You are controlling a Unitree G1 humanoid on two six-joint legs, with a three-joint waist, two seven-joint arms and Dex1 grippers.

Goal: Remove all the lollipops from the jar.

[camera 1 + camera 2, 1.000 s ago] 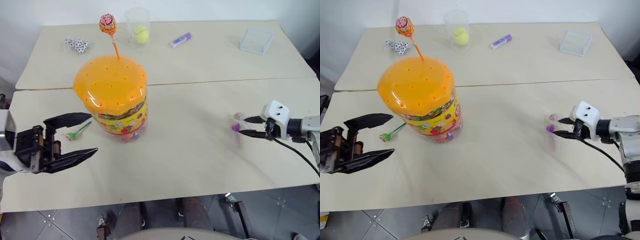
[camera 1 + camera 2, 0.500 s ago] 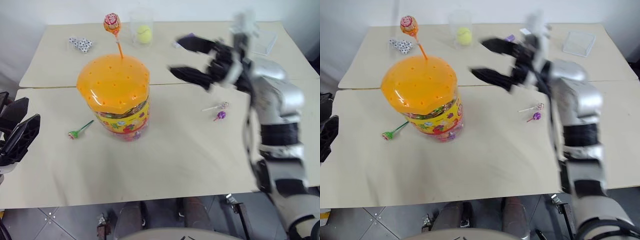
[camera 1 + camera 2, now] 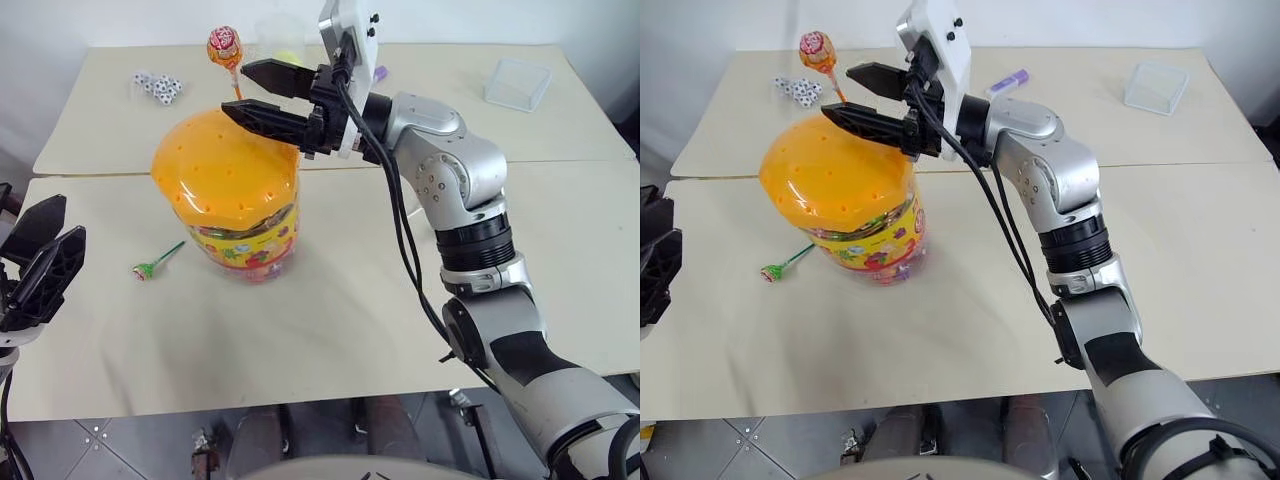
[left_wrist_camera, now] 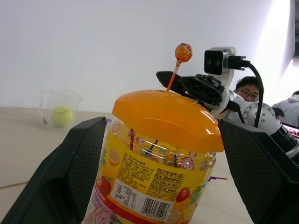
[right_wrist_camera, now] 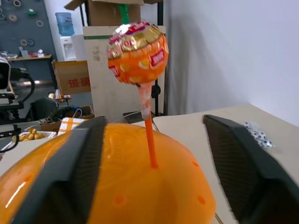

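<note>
Two pale wooden tables (image 3: 560, 240) are set edge to edge before a white wall. The jar (image 3: 236, 195) is placed on the near table. One lollipop (image 3: 222, 47) is planted in its lid; one green-stick lollipop (image 3: 152, 264) is laid beside it. The right gripper (image 3: 240, 88) is held released at the planted stick. The left gripper (image 3: 40, 255), cut off by the frame edge, is spread wide with nothing held.

surface (image 3: 400, 300): two pale wood tops butted edge to edge, seam across | wall (image 3: 120, 20): plain white behind far edge | floor (image 3: 120, 445): grey tiles below near edge | shelves, cardboard boxes (image 5: 112, 5) in room behind
</note>
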